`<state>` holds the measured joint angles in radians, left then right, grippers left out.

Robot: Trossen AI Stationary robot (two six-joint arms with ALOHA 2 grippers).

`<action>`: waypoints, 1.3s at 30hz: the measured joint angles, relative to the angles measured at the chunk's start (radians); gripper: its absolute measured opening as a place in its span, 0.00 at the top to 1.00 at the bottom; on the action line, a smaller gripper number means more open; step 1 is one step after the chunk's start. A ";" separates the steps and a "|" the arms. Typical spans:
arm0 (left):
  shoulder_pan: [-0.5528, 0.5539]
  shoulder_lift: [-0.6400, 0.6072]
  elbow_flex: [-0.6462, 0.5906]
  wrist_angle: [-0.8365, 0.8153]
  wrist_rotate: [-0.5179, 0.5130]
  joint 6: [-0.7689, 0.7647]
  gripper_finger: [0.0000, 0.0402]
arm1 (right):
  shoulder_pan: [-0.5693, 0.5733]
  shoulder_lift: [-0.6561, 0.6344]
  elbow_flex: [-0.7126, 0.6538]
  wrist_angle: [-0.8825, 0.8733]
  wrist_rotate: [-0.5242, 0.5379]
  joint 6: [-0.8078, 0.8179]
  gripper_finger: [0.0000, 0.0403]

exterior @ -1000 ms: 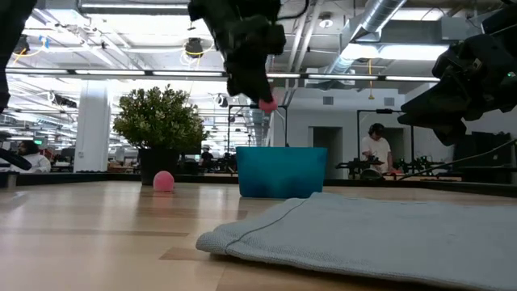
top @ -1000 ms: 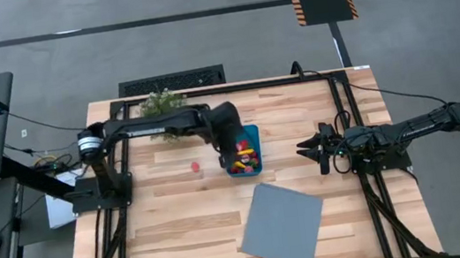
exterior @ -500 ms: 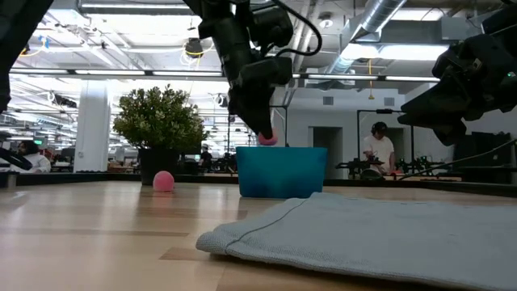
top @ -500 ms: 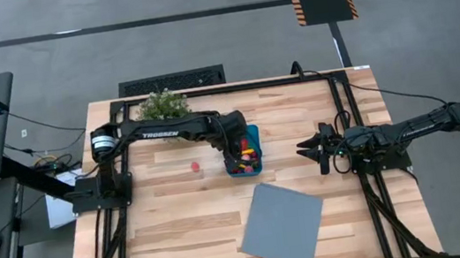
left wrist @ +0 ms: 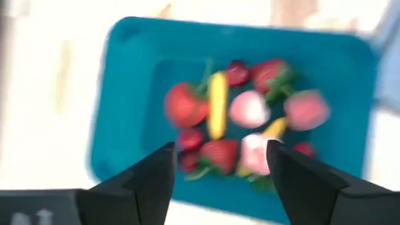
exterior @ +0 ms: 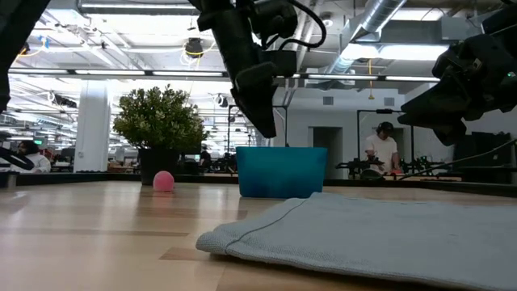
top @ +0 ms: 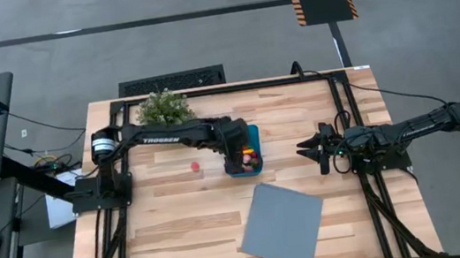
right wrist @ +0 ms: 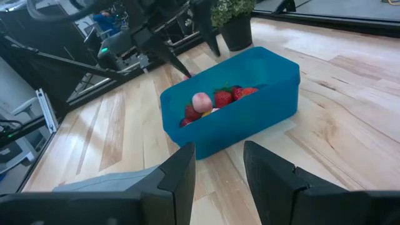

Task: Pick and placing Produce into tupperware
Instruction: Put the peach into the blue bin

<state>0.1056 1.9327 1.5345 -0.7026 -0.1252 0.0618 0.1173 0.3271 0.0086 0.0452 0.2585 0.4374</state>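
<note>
1. You had the left gripper (left wrist: pixel 215 178) over the tupperware (top: pixel 251 135) near the worktop's far edge, fingers spread, holding nothing.
2. Produce (left wrist: pixel 219 103) lay inside; 1 pink piece (top: pixel 195 164) sat on the wood left of the tub.
3. Judged light, hard, prone to rolling: pinch across its middle.
4. Right gripper (top: pixel 318 152) waited by the right edge, fingers parted.
5. Left wrist view blurred; piece count uncertain.

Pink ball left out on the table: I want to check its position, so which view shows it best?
The high view: the pink ball lies on bare wood, apart from the tupperware. The low view shows the ball near the potted plant. Neither wrist view shows it.
</note>
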 joint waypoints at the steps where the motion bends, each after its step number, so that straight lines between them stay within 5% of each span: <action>1: -0.007 -0.001 0.000 -0.009 -0.043 0.019 0.40 | 0.000 0.000 0.000 0.000 0.000 0.000 0.61; 7: -0.046 -0.034 -0.001 -0.108 -0.267 0.058 0.38 | 0.000 0.000 0.000 0.000 0.000 0.000 0.61; 16: -0.108 -0.107 -0.008 -0.230 -0.124 0.056 0.38 | 0.000 0.000 0.000 0.000 0.000 0.000 0.61; 22: -0.118 -0.291 -0.134 -0.200 -0.039 0.009 0.38 | 0.000 0.000 0.000 0.000 0.000 0.000 0.61; 34: -0.094 -0.708 -0.530 0.014 -0.065 -0.138 0.38 | 0.000 0.000 0.000 0.000 0.000 0.000 0.61; 39: -0.101 -0.749 -0.614 -0.009 -0.203 -0.277 0.38 | 0.000 0.000 0.000 0.000 0.000 0.000 0.61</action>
<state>0.0046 1.1838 0.9204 -0.7112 -0.3287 -0.2156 0.1174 0.3270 0.0083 0.0456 0.2584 0.4374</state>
